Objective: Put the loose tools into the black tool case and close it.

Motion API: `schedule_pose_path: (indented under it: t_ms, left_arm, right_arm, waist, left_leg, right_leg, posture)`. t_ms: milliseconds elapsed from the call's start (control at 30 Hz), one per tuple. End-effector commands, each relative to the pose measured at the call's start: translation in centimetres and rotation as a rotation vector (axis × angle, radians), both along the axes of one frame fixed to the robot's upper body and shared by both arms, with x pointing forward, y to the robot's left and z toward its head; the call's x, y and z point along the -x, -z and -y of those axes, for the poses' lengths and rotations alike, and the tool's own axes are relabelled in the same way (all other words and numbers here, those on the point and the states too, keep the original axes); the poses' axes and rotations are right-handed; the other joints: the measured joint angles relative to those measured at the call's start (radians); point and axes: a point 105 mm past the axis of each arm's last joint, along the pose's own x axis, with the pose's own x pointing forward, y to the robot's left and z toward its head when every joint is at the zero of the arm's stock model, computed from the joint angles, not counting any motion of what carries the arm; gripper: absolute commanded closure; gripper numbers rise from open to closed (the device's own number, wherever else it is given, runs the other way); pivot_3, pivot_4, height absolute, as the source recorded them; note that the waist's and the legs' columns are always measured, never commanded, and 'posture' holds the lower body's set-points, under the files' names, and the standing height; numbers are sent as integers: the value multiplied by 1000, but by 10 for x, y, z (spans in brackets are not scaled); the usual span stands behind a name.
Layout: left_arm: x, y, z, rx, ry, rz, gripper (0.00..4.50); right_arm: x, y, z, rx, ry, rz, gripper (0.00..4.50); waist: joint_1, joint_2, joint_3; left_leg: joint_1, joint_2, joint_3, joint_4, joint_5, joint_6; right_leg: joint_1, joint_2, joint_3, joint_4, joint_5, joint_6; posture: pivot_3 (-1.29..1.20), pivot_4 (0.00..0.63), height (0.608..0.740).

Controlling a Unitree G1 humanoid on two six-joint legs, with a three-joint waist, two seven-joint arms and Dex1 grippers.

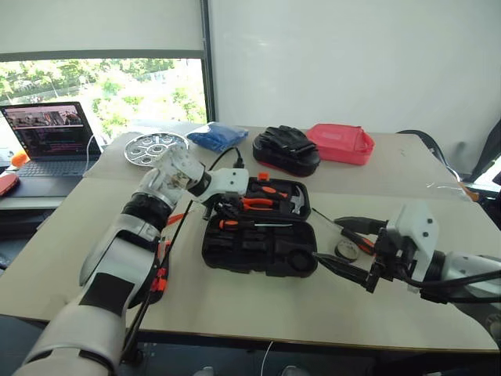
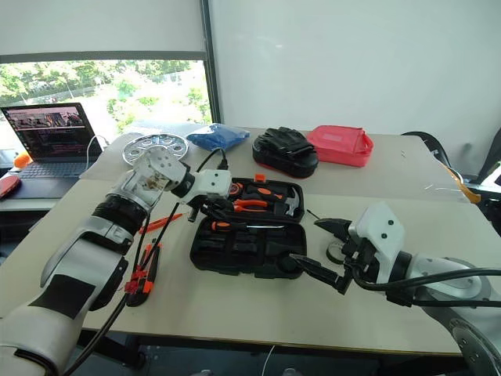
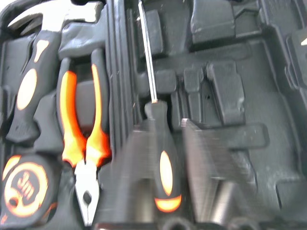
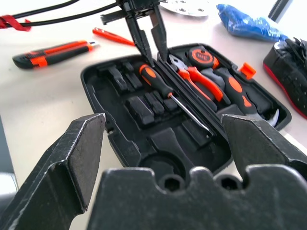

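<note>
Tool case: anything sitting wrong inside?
Possibly: the screwdriver beside the hinge of the black tool case seems to rest on top of the moulded ridges, not down in a slot. It might hinder closing.

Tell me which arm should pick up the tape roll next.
Right. The open right gripper sits beside the tape roll, right of the black tool case; the left gripper hangs open over the case.

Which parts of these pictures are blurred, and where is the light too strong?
Left wrist view: the left end effector fingers are smeared by blur, while the screwdriver and pliers are sharper. Left eye view: the window is overexposed. Right wrist view: the right end effector's fingers are close and soft.
</note>
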Motion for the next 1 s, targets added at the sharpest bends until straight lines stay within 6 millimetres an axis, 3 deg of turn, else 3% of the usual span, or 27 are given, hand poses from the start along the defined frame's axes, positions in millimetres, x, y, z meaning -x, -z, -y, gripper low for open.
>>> schedule_pose_path:
  t_ms: [33, 300, 700, 1000]
  left_arm:
    - [-4, 0, 5, -4, -1, 52, 4456]
    - [-13, 19, 9, -70, -65, 71, 4456]
    - [-18, 24, 11, -60, -86, 89, 4456]
    - [-16, 52, 14, -176, -41, 124, 4456]
  right_arm:
    - [-1, -7, 2, 15, 9, 51, 0]
    - [-2, -5, 3, 10, 21, 49, 0]
    - [0, -5, 5, -11, 21, 45, 0]
    - [-1, -7, 4, -28, 19, 49, 0]
  waist:
    - [0, 0, 0]
    - [-1, 0, 0]
    - [0, 0, 0]
    - [6, 0, 0]
  left_leg:
    - [0, 0, 0, 0, 0, 0]
    - [0, 0, 0, 0, 0, 0]
    - [0, 0, 0, 1, 0, 0]
    - [2, -1, 0, 1, 0, 0]
  right_leg:
    - [0, 0, 0, 0, 0, 0]
    - [0, 0, 0, 0, 0, 0]
    - [0, 0, 0, 0, 0, 0]
    - [3, 0, 0, 0, 1, 1]
  posture:
    - [0, 150, 740]
    - [0, 150, 740]
    - [0, 150, 740]
    - [0, 150, 740]
